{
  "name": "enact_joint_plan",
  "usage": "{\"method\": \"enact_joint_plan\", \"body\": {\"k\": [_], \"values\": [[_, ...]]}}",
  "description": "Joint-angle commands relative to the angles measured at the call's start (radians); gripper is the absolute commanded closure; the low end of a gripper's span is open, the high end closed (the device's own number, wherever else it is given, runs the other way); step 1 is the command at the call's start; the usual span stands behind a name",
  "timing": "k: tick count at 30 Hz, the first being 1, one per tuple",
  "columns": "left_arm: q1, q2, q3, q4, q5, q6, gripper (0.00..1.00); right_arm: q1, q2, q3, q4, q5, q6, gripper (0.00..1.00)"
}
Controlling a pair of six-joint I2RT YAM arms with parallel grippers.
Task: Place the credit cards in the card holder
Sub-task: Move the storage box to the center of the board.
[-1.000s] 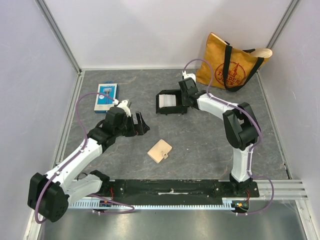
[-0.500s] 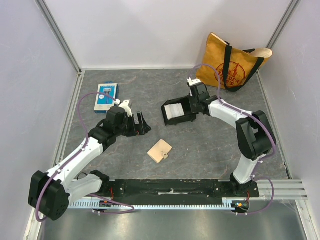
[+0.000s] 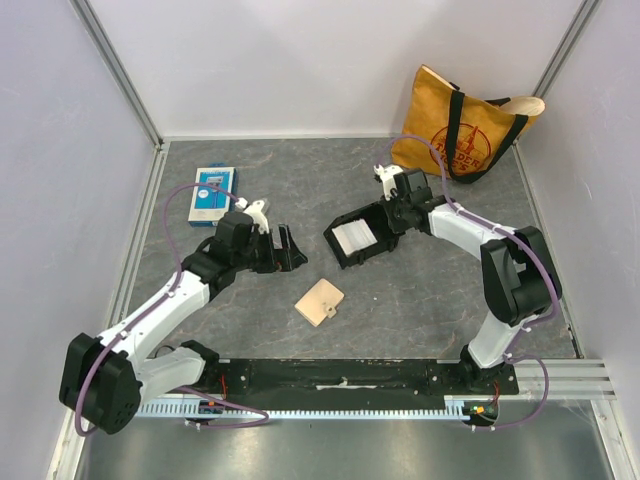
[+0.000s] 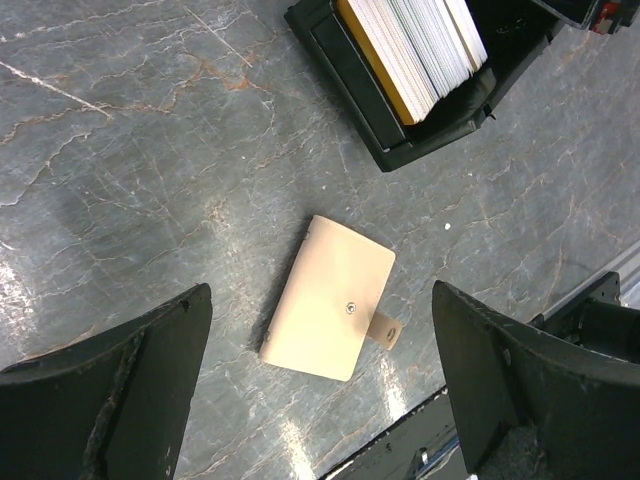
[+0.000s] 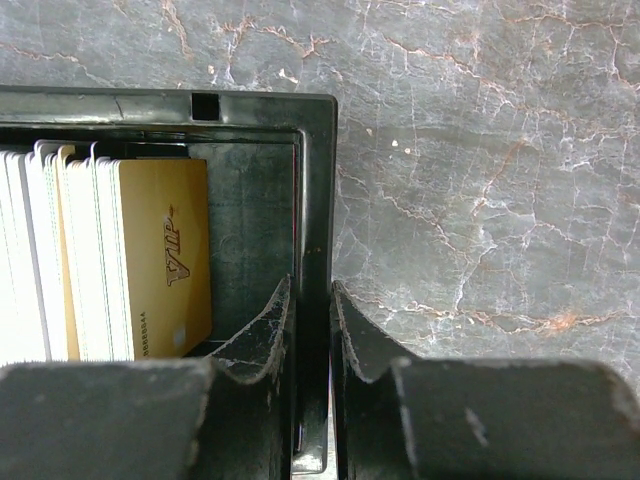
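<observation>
The tan card holder (image 3: 320, 301) lies closed and flat on the grey table, its side tab pointing toward the near edge. My left gripper (image 3: 287, 250) hovers wide open above and to the left of it; in the left wrist view the card holder (image 4: 335, 310) lies between the spread fingers (image 4: 130, 380). The credit cards (image 3: 355, 238) stand packed on edge in a black tray (image 3: 340, 255). In the right wrist view a gold card (image 5: 165, 250) faces outward beside several white ones. My right gripper (image 5: 312, 290) is shut on the tray's side wall (image 5: 315, 200).
A yellow tote bag (image 3: 460, 125) leans in the back right corner. A blue-and-white retail package (image 3: 212, 192) lies at the back left. Enclosure walls surround the table, and a black rail (image 3: 340, 375) runs along the near edge.
My right gripper has pulled the black tray with the cards to the right and nearer, turning it slightly. The left gripper has shifted a little to the right, still open.
</observation>
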Motion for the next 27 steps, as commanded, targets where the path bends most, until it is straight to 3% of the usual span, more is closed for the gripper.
{"method": "enact_joint_plan", "body": {"k": [1,17,24,27], "values": [[0.007,0.018,0.017,0.041,0.051,0.046,0.04,-0.010,-0.021,0.018,-0.029,-0.022,-0.110,0.94],[0.007,0.055,0.017,0.060,0.111,0.072,0.04,-0.042,0.082,0.175,-0.210,-0.096,-0.182,0.81],[0.005,0.068,0.018,0.066,0.120,0.071,0.04,-0.055,0.077,0.166,-0.236,-0.131,-0.161,0.53],[0.007,0.070,0.018,0.066,0.123,0.072,0.04,-0.070,0.059,0.179,-0.222,-0.134,-0.144,0.48]]}}
